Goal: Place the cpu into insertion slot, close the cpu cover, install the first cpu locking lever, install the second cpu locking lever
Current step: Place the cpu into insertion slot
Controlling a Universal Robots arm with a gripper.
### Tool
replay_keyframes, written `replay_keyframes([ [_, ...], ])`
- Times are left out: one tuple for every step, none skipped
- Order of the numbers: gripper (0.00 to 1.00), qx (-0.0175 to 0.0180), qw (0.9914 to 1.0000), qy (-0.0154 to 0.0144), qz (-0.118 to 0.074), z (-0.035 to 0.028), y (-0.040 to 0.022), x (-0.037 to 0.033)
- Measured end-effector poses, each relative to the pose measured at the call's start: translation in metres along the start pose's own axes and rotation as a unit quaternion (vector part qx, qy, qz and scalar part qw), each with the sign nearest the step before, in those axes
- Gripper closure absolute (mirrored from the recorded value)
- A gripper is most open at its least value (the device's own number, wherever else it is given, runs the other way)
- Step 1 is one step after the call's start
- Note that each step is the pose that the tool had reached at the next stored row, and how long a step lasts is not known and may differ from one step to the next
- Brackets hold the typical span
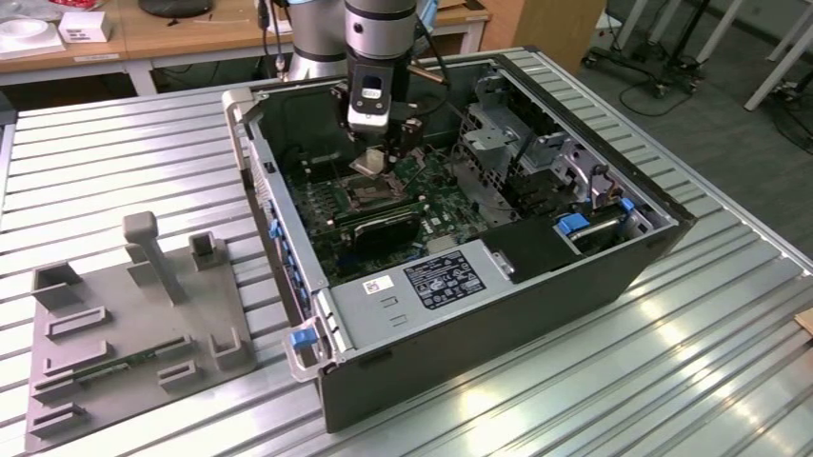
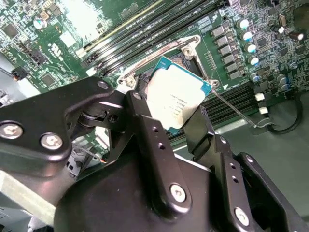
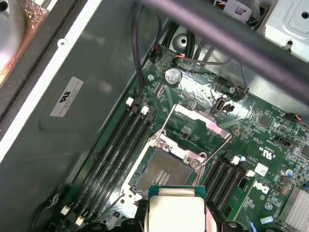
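Exterior view: the arm reached into the open computer case (image 1: 597, 276) on the slatted table (image 1: 711, 371). The gripper (image 1: 371, 164) was poised just above the insertion slot (image 1: 368, 195).

Second wrist view: the black fingers (image 2: 145, 121) were clamped on the cpu (image 2: 176, 99), gripping it by opposite edges above the motherboard (image 2: 63, 43).

First wrist view: the cpu (image 3: 176, 212) hung clear of the bare insertion slot (image 3: 161, 171). The cpu cover (image 3: 203, 120) lay swung open beyond it, and both locking levers (image 3: 166, 121) were unlatched.

In the second wrist view the cpu (image 2: 176, 99) hides most of the insertion slot (image 2: 189, 58) from sight.
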State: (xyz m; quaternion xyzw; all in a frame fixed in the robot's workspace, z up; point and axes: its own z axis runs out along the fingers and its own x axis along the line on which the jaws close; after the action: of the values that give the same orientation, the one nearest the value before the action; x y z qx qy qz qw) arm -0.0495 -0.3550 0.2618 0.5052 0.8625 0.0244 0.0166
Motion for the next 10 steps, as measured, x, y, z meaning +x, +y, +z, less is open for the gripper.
replay_keyframes([
  [0.46,0.0,1.0,0.0,0.001,0.0,0.0,0.0],
  [0.46,0.0,0.99999,-0.0002,0.004,0.0001,0.0,0.0],
  [0.46,0.0,0.99995,-0.0006,0.01,0.0001,0.0001,0.0],
  [0.46,0.0,0.99986,-0.0009,0.017,0.0002,0.0001,0.0],
  [0.46,0.0001,0.99968,-0.0015,0.025,0.0002,0.0,0.0],
  [0.46,0.0001,0.99943,-0.0019,0.034,0.0003,0.0,0.0],
  [0.46,0.0001,0.99909,-0.0025,0.042,0.0004,0.0,0.0],
  [0.46,0.0002,0.99867,-0.003,0.051,0.0004,0.0,0.0],
  [0.46,0.0002,0.99817,-0.0036,0.06,0.0005,0.0,0.0],
  [0.46,0.0002,0.99758,-0.004,0.069,0.0006,0.0,0.0],
])
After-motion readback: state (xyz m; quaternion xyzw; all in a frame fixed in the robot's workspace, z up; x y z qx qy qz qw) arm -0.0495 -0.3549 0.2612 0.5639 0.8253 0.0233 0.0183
